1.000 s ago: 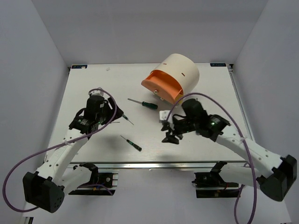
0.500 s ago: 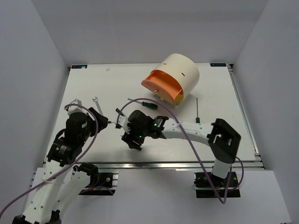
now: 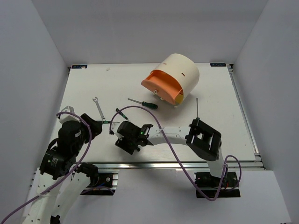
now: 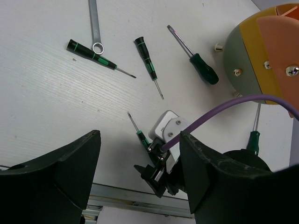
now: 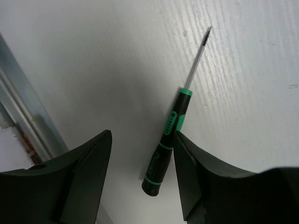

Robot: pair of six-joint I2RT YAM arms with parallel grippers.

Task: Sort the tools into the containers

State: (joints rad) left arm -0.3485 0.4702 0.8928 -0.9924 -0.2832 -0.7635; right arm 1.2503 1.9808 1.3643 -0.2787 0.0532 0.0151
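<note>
**Right gripper** (image 5: pixel 142 140): jaws spread wide and set low over the table (image 3: pixel 224 135), with nothing held. The fingers stand either side of the handle of the slim screwdriver (image 5: pixel 167 140). The edge of one finger meets the handle in the wrist view, but contact cannot be told. It is well out from the cabinet (image 3: pixel 180 70), on the cabinet's near-left.

**Slim screwdriver**: lies flat on the table. Black and green handle toward the gripper, thin shaft pointing away from it.

**Left gripper** (image 4: pixel 140 140): jaws spread wide and empty, raised above the table. It is farther to the left of the cabinet than the right gripper, looking down on it and on the loose tools.

**Purple cable** (image 4: pixel 224 107): runs from the right gripper's wrist toward the cabinet side.

**Short screwdriver** (image 4: pixel 148 63): lies between the right gripper and the cabinet, on its own.

**Wrench** (image 3: pixel 98 107): flat and silver, the tool farthest left of the cabinet. Its ring end rests across the crossed screwdriver (image 4: pixel 93 53).

**Stout screwdriver** (image 4: pixel 196 55): the largest, with a dark green handle. It lies just off the cabinet's front, handle end nearest the cabinet.

**Long screwdriver** (image 3: pixel 196 109): lies near the cabinet's right side, apart from the other tools.

**Cabinet**: cream drum at the far middle of the table. Its orange drawer (image 3: pixel 161 86) stands out from the front.
</note>
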